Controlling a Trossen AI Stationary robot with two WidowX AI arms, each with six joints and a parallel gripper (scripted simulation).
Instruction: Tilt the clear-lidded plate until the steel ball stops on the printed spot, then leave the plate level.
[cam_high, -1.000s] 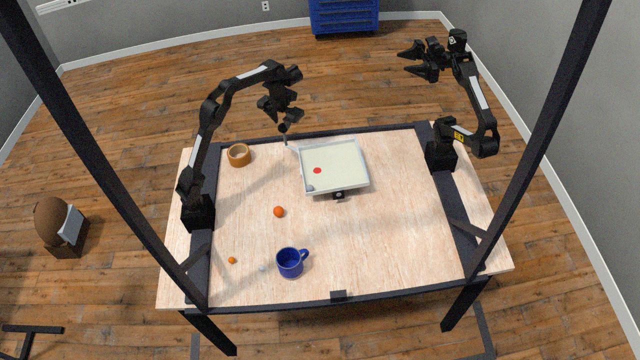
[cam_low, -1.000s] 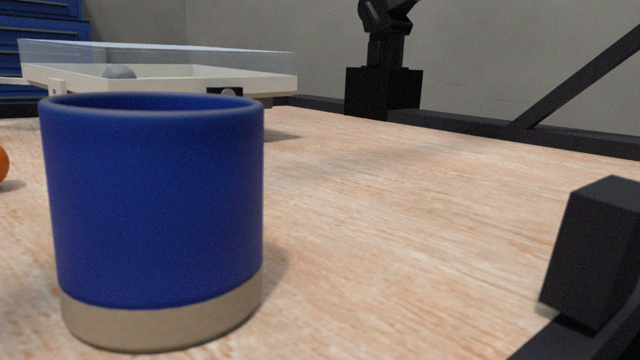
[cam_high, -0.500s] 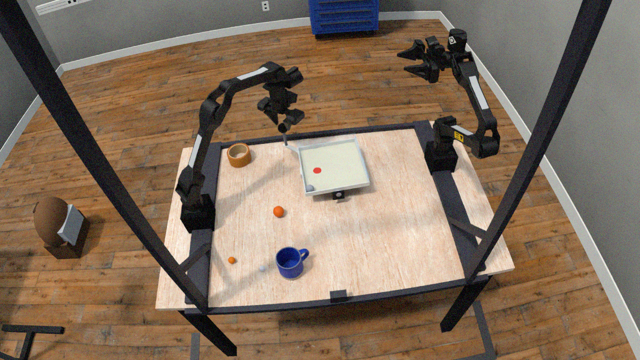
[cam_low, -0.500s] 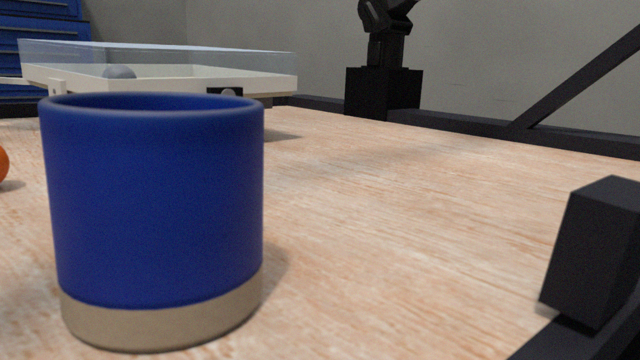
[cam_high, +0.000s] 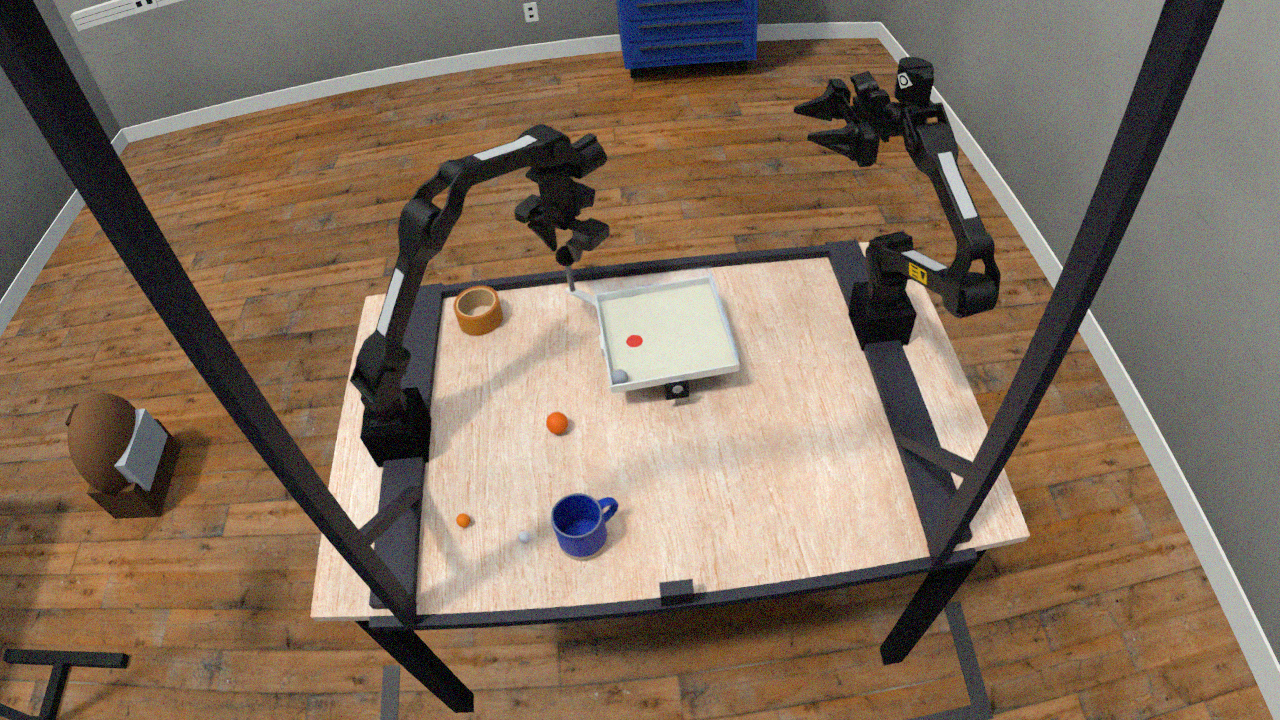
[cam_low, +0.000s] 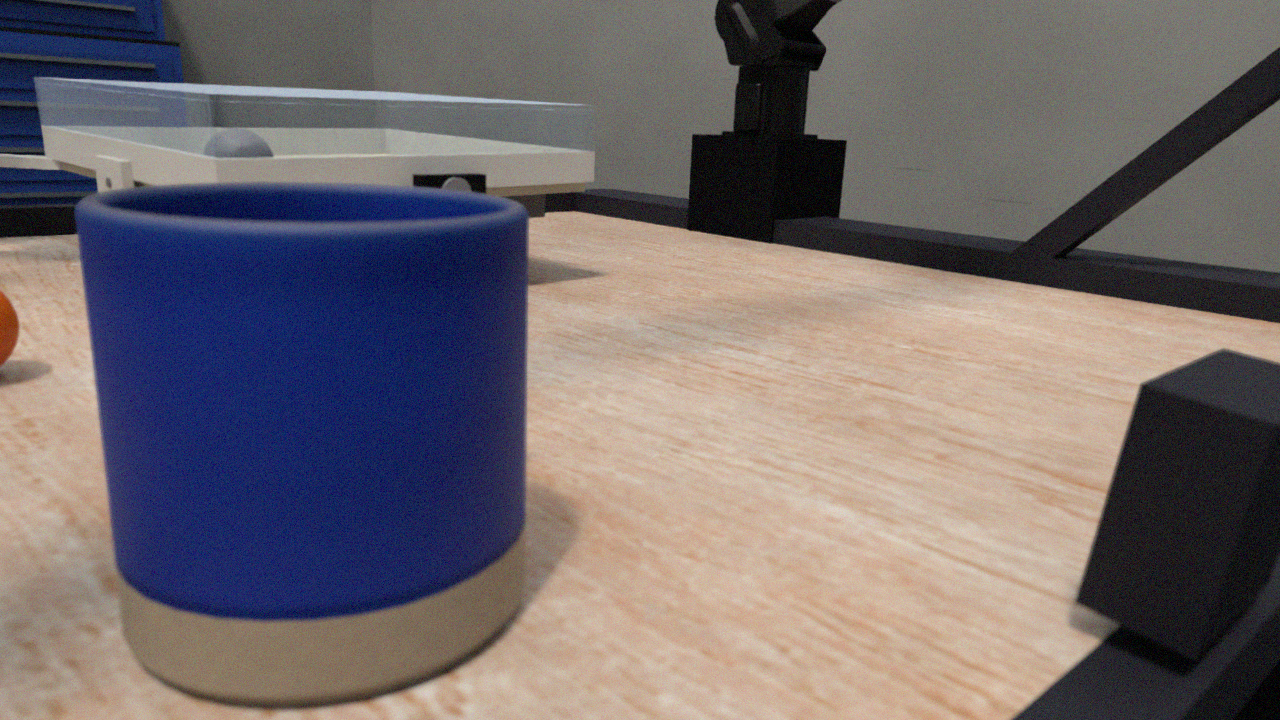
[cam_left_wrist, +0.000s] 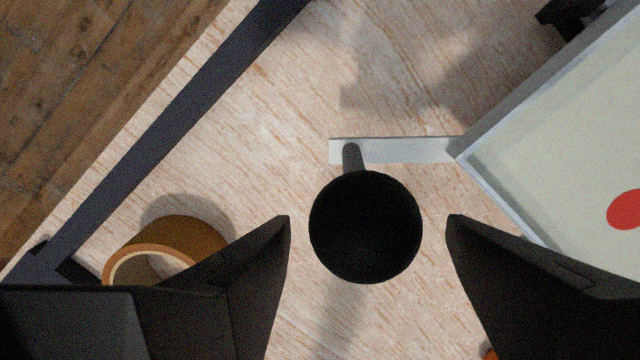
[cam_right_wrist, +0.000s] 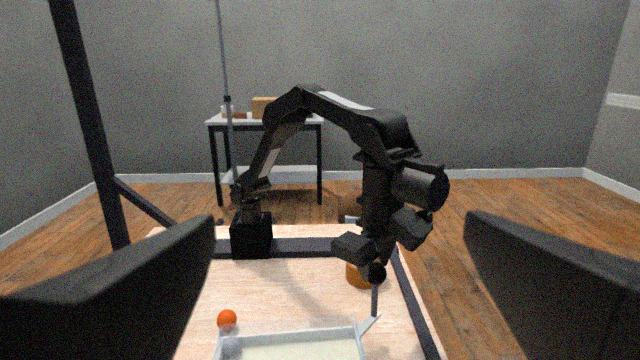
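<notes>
At the plate's near left corner sits the ball (cam_high: 619, 377) (cam_low: 238, 144) (cam_right_wrist: 231, 345), off the red spot (cam_high: 634, 341) (cam_left_wrist: 625, 210). The left claw (cam_high: 572, 234) (cam_left_wrist: 367, 226) is half open, its hold unclear; gentle tipping likely comes next.

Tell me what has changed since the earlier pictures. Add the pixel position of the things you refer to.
Nothing has visibly changed; nothing was gripped or released. The plate (cam_high: 680, 377) (cam_low: 313, 168) (cam_left_wrist: 550, 150) (cam_right_wrist: 300, 334), steel ball (cam_high: 619, 377) (cam_low: 238, 144) (cam_right_wrist: 231, 345), left gripper (cam_high: 561, 248) (cam_left_wrist: 368, 220) (cam_right_wrist: 378, 259) and right gripper (cam_high: 802, 124) (cam_right_wrist: 340, 225) all look as they were.
</notes>
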